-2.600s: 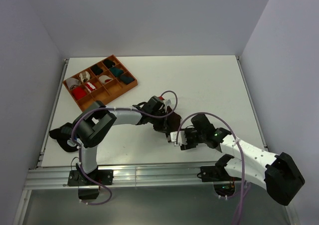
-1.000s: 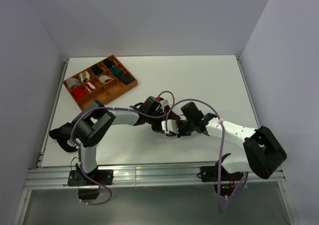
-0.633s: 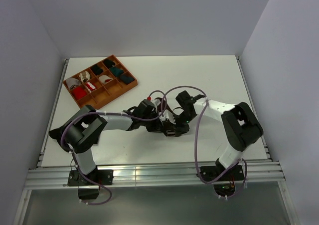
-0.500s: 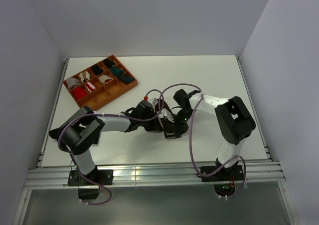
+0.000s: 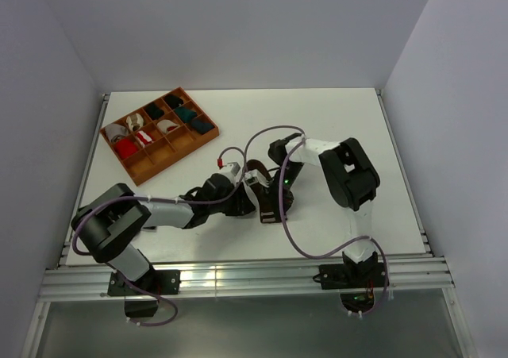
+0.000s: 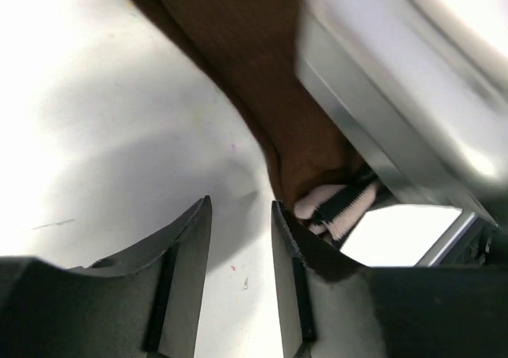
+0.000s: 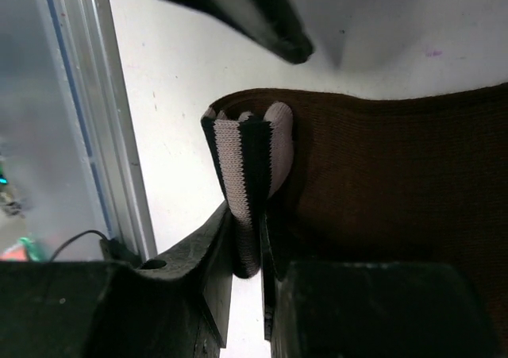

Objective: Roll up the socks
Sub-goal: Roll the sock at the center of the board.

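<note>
Pinching gripper: right gripper (image 7: 246, 225), set low at mid-table, pointed toward the near edge; fingers clamped on the cuff of the socks.
Socks: dark brown soft fabric socks (image 7: 397, 175), lay flat on the white table (image 5: 333, 120) near its middle, between the two grippers; ran away from the right fingers as a broad brown band.
Cuff: pale pink and black striped cuff end (image 7: 248, 155), stood folded into an upright loop, lower edge nipped between the right fingers, brown fabric curled over the top.
Left gripper: left gripper (image 6: 240, 215), hung low over the table just beside the socks, on their near-left side; fingers parted by a narrow gap, gripped nothing, showed bare table between them.
Left fingers: one fingertip (image 6: 286, 239) sat just beside the cuff; could not tell touching from apart.
Left arm: stretched low across the table from its base to the centre.
Right arm: folded back on itself, wrist on the far side of the socks.
Tray: orange-brown divided wooden tray (image 5: 182, 141), sat at the far left of the table, well apart from the socks; held red, white, teal and dark sock bundles (image 5: 125, 147) in its compartments.
Rail: aluminium rail (image 7: 103, 136), ran along the near table edge, seen past the cuff from the right wrist.
</note>
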